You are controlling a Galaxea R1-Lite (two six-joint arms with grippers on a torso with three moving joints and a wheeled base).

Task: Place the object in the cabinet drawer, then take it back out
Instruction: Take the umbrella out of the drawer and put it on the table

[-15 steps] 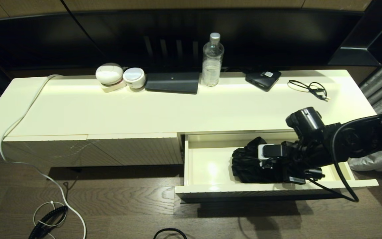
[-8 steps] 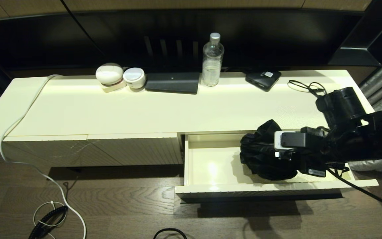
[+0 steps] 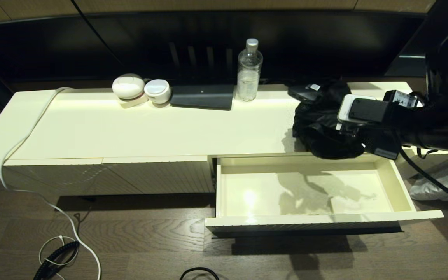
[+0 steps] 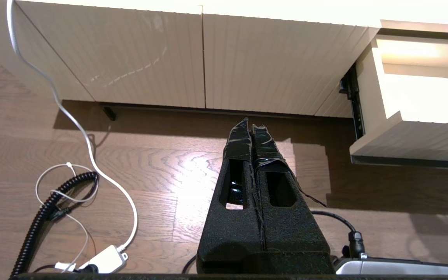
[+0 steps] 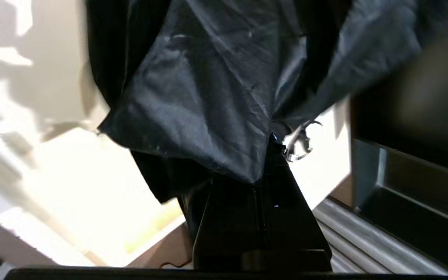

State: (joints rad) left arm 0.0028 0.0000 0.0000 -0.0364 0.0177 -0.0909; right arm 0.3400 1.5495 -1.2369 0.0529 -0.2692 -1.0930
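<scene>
Holding the umbrella (image 3: pixel 321 128) with fingers closed on it, the right gripper (image 3: pixel 354 134) is above the drawer (image 3: pixel 325 223), which lies open and empty. Next it needs a set-down spot. The left gripper (image 4: pixel 252 132) hangs closed well above the floor.

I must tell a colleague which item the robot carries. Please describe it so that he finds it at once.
Look at the long cream cabinet top, then at its right end above the open cabinet drawer. There the right gripper holds the umbrella in the air. Unlike the flat black box behind it, it is crumpled glossy black fabric.
</scene>
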